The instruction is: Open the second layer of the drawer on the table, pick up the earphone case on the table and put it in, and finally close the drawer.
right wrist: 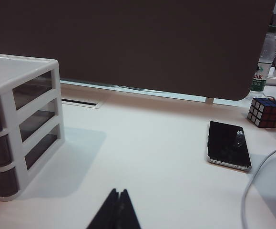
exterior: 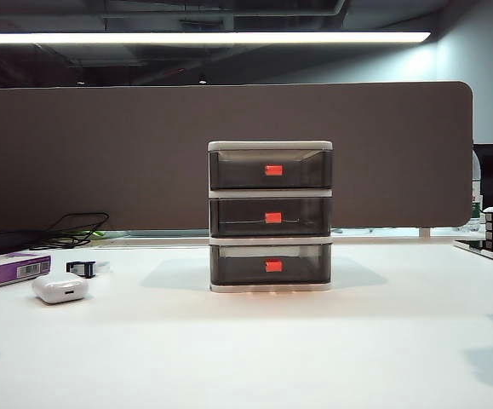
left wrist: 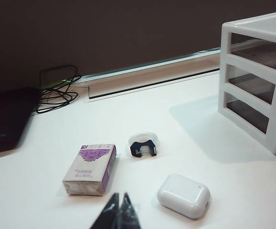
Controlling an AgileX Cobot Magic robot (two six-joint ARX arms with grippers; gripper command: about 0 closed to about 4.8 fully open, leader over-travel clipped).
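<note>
White worktop (exterior: 246, 349) under my cameras, brown partition (exterior: 229, 153) behind the drawer (exterior: 270, 216); left gripper (left wrist: 118, 210) and right gripper (right wrist: 117, 207) hover, jaws pressed together, empty.

Exterior view: low, level with counter (exterior: 246, 349), facing drawer (exterior: 270, 216) front squarely. Left wrist view: looks down past drawer's left side. Right wrist view: past its right side. All share drawer.
</note>
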